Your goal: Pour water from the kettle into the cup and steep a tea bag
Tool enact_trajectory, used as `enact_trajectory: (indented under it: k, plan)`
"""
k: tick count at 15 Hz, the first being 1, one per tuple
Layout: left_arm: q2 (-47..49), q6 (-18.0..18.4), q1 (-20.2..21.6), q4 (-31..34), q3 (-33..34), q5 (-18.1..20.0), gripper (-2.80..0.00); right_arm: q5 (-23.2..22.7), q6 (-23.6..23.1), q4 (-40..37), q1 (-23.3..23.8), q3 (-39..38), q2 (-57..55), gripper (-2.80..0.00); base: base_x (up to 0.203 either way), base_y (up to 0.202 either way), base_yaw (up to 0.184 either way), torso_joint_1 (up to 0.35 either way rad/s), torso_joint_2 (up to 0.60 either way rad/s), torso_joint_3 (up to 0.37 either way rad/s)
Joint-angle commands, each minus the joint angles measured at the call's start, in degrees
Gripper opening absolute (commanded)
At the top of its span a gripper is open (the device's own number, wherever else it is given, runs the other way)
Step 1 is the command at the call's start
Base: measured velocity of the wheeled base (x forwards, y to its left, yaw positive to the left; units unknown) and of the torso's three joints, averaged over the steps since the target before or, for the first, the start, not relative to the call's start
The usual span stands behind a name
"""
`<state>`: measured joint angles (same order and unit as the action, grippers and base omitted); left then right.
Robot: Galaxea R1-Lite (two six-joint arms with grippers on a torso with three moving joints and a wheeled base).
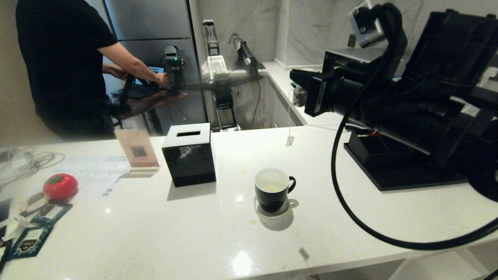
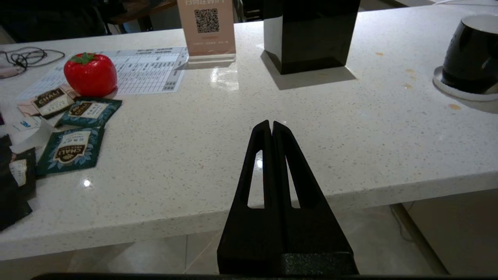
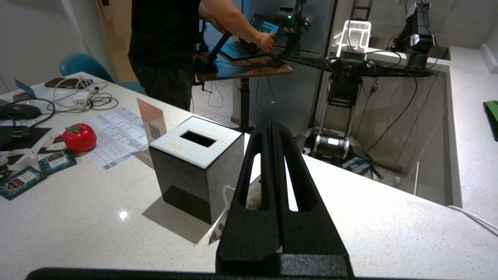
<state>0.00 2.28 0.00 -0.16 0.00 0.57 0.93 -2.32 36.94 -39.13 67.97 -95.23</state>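
While the right claw [image 3: 272, 125] is raised above the worktop [image 1: 194, 233], its two fingers are pressed together with the tea bag [image 3: 255, 201] hanging just beneath them. The bag's string and paper tag [image 1: 289, 140] dangle below it. The exact pinch point is masked by the fingers, so the grip appears to be on the string or the top of the bag. In the head view the tea bag is in the air, beyond the cup [image 1: 271, 196] and to its right, and well apart from it. The cup stands upright on a round coaster [image 2: 459, 95] near the middle of the worktop, handle to the robot's right. The water [image 1: 271, 187] is a pale pool low inside the cup's white interior. A black tissue box [image 1: 189, 159] stands to the cup's left and slightly farther back. A low black tray [image 1: 389, 171] lies to the cup's right, partly under the right arm. The left claw [image 2: 272, 125] is at the near edge of the worktop, fingers together with nothing between them. Teal sachets [image 2: 72, 149], a red tomato-shaped object [image 1: 60, 186] and a printed sheet [image 1: 93, 173] occupy the left end. A person [image 1: 62, 58] stands behind the worktop at a desk.
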Motion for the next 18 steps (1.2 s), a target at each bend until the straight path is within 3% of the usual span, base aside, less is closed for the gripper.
enact_trajectory:
  k: [1, 7, 18]
  plan:
    - [0.1, 1.9, 0.0, 0.0, 0.0, 0.0, -2.8, 0.0, -0.1, 0.2, 0.0, -0.2, 0.1, -2.8, 0.0, 0.0, 0.0, 0.0, 0.0, 0.0]
    - [0.1, 2.0, 0.0, -2.2, 0.0, 0.9, -2.8, 0.3, -0.1, 0.2, 0.0, -0.7, 0.3, -2.8, 0.0, 0.0, 0.0, 0.0, 0.0, 0.0]
    - [2.0, 1.7, 0.0, -1.9, -6.4, 2.0, -2.8, 0.3, -1.0, 0.2, 0.0, -2.0, 1.1, -2.8, 0.0, 0.0, 0.0, 0.0, 0.0, 0.0]
